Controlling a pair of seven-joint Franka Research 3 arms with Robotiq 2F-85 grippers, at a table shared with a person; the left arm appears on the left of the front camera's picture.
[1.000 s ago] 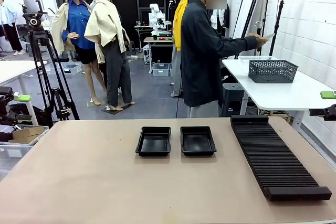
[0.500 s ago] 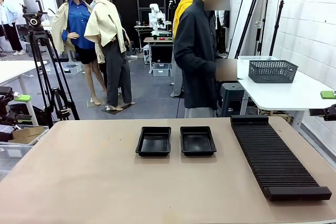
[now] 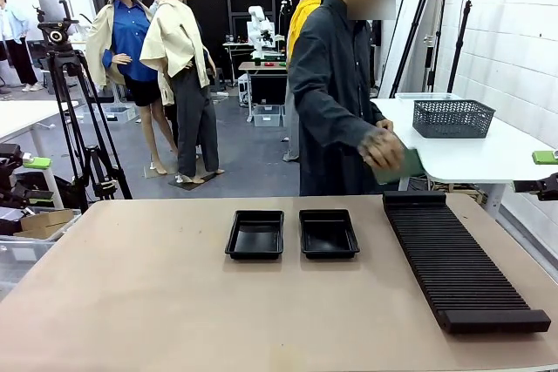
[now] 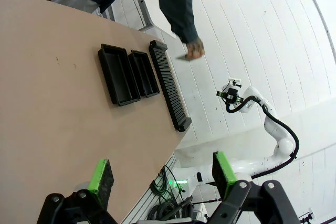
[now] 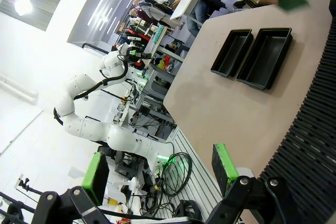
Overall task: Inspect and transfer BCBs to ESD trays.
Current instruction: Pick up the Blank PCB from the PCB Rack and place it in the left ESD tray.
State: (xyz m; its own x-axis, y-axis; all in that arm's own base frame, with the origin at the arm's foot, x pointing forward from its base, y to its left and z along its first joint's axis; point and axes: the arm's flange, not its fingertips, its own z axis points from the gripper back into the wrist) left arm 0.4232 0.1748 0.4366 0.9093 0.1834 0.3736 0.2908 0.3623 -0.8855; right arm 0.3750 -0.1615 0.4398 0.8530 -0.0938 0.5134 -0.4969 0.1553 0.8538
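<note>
Here, a person (image 3: 336, 102) in a dark jacket is seen standing at the far side of the table (image 3: 131, 302), leaning slightly toward it. 1 green BCB (image 3: 404, 165) is clamped between the fingers of the person's hand (image 3: 381, 147), which is held up in the air, clear of the tabletop. In the front view the board is placed just above the far end of the long black ribbed rack (image 3: 458, 259); whether it hangs over the rack or just beyond the table's edge cannot be told. The 2 ESD trays (image 3: 255, 233) (image 3: 329, 233) are set side by side near the middle of the table, parallel, with a narrow gap left between them, and their black floors are exposed. The rack is laid to the right of the trays, apart from them, and runs from the far edge toward the robot's side. Behind it, a dark mesh basket (image 3: 453, 118) is stood on a white side table (image 3: 471, 158). In the left wrist view the left gripper (image 4: 161, 174) is shown with its 2 green-padded fingers spread wide over the table's near edge, well apart from the trays. In the right wrist view the right gripper (image 5: 158, 171) is likewise held with its fingers wide apart, near the rack's end, gripping nothing.
</note>
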